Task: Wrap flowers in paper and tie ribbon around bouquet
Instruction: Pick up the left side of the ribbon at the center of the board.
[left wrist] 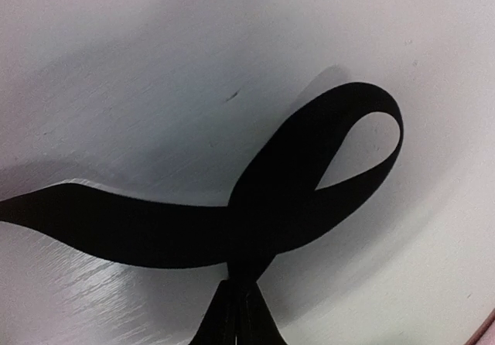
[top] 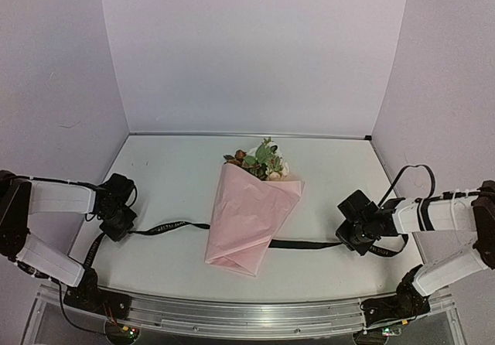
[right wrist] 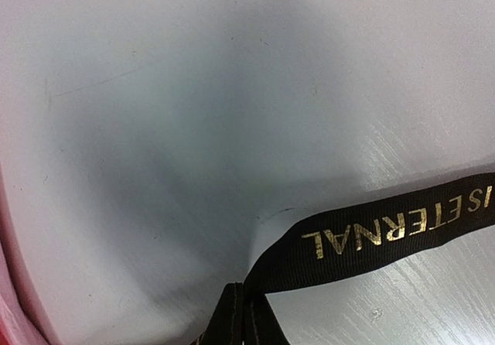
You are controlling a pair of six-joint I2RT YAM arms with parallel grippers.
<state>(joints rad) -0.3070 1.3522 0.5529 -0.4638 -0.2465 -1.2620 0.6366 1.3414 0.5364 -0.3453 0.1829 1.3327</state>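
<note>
White table (right wrist: 155, 90) bears black ribbon (right wrist: 371, 240) lettered "ETERNAL" in gold

Looks down on a white desk (right wrist: 193, 90) under a soft grey shadow. Shows a black ribbon (right wrist: 371, 240) lettered ETERNAL in gold, slanting from the right edge down to bottom centre, pinched there in the closed right claw (right wrist: 246, 318). Catches a sliver of pink paper (right wrist: 6, 283) at lower left.

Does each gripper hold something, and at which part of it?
Both hold the ribbon: the left gripper pinches its left stretch beside a loop, the right gripper pinches its right stretch near the gold lettering.
</note>
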